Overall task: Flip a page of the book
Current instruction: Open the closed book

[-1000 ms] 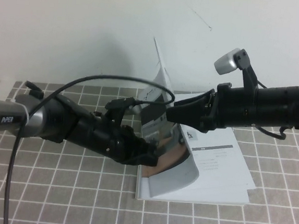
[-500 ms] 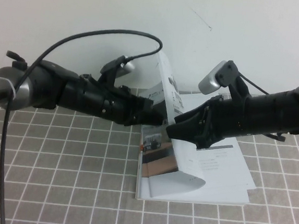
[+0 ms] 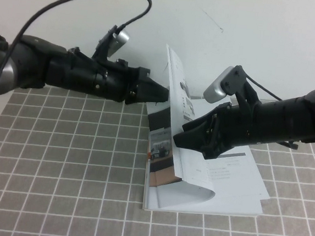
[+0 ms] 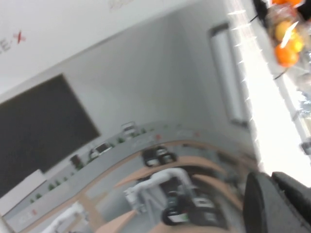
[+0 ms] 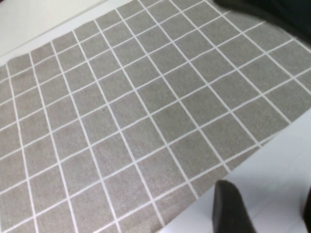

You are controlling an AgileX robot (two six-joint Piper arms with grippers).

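L gripper [image 3: 162, 93] up from tabletop to raised page [image 3: 170, 124]; R gripper [image 3: 184, 136] lower, nearer the spine.

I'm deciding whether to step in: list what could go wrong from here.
1. The page stands nearly upright on the book; the left gripper meets only its left face, so it may flop back shut.
2. The open right gripper presses mid-sheet and could crease it.

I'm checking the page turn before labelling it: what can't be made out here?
- High view: left gripper is at the glossy upright cover page; whether it touches is hidden.
- High view: open right gripper, right of the page, hides part of the thin white booklet print.
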